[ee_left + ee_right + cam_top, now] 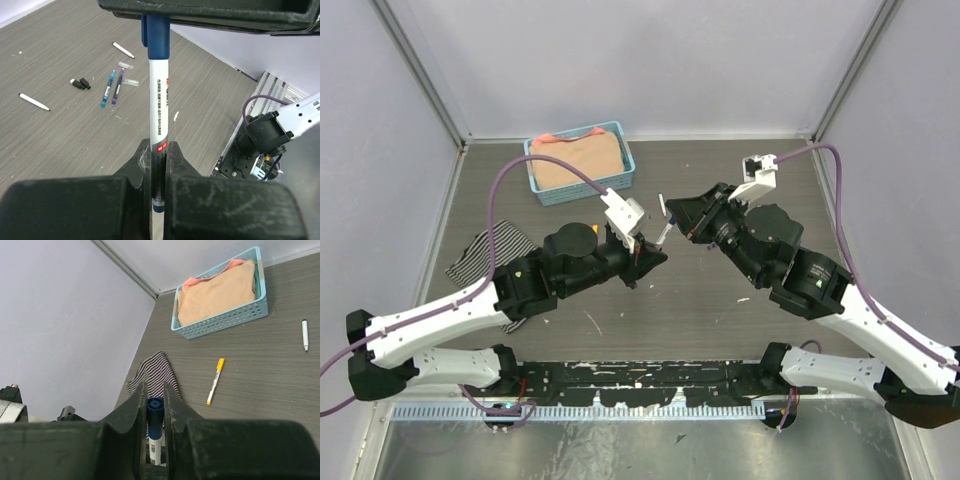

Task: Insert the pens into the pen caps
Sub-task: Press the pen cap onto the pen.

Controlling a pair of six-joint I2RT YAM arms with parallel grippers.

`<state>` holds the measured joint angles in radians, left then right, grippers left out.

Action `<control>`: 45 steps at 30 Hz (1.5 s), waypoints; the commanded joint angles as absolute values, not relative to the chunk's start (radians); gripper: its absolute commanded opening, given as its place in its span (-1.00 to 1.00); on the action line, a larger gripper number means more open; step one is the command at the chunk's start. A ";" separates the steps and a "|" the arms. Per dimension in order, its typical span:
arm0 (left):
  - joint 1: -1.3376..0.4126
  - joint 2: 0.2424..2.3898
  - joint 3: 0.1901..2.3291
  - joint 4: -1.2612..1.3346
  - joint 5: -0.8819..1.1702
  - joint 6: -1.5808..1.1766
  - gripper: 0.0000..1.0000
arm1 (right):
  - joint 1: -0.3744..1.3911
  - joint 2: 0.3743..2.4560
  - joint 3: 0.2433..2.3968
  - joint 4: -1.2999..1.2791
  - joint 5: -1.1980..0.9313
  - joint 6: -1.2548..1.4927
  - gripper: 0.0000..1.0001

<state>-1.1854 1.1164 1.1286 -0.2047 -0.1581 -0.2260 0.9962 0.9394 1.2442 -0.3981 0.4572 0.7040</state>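
Note:
A white pen with a dark blue pen cap on its far end spans the gap between both grippers above the table. My left gripper is shut on the pen's barrel. My right gripper is shut on the blue cap. On the table lie a bare white pen, another white pen, a blue-tipped pen, a purple pen, two small black caps, and a pen with a yellow cap.
A blue basket holding tan cloth stands at the back left. A striped cloth lies partly under the left arm. Grey walls close in the table on three sides.

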 commanded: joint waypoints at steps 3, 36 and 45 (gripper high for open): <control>-1.187 1.121 1.250 -0.126 -0.185 -0.245 -1.00 | 1.001 0.902 1.150 -0.420 0.419 0.762 -1.00; -1.187 1.179 1.400 -0.118 -0.209 -0.175 -1.00 | 1.481 0.952 1.017 -0.475 0.878 1.004 -1.00; -1.187 1.185 1.317 -0.196 -0.137 -0.220 -1.00 | 1.481 0.952 1.202 -0.383 0.946 0.747 -0.95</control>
